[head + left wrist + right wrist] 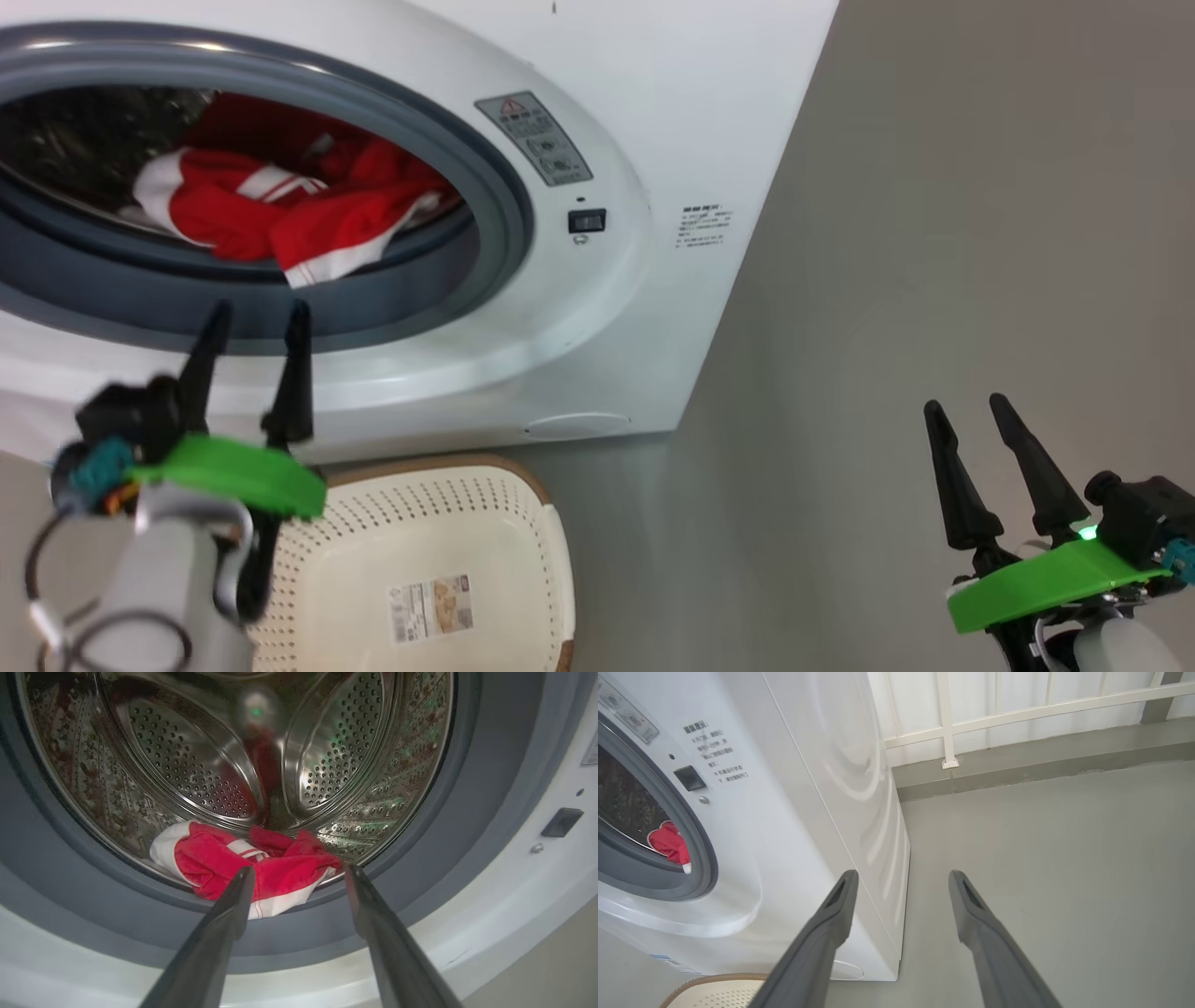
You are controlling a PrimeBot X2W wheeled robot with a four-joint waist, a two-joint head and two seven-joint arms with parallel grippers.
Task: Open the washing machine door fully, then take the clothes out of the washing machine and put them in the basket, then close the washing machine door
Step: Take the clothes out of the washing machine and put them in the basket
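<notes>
The white washing machine (653, 112) stands with its round opening uncovered; its door is out of view. Red clothes (280, 210) with white stripes lie at the front lip of the steel drum, draped onto the grey rubber ring (485, 187). My left gripper (259, 322) is open, just below and in front of the opening, fingers pointing at the clothes (243, 868) in the left wrist view, where the gripper (299, 875) holds nothing. The cream basket (439, 560) sits on the floor under the opening. My right gripper (966, 411) hangs open and empty over the floor, right of the machine (808, 788).
Grey floor (934, 233) spreads to the right of the machine. A white railing (948, 723) on a low kerb runs behind it. The door latch socket (586, 221) sits on the machine's front, right of the opening. The basket's rim (714, 980) shows near the machine's base.
</notes>
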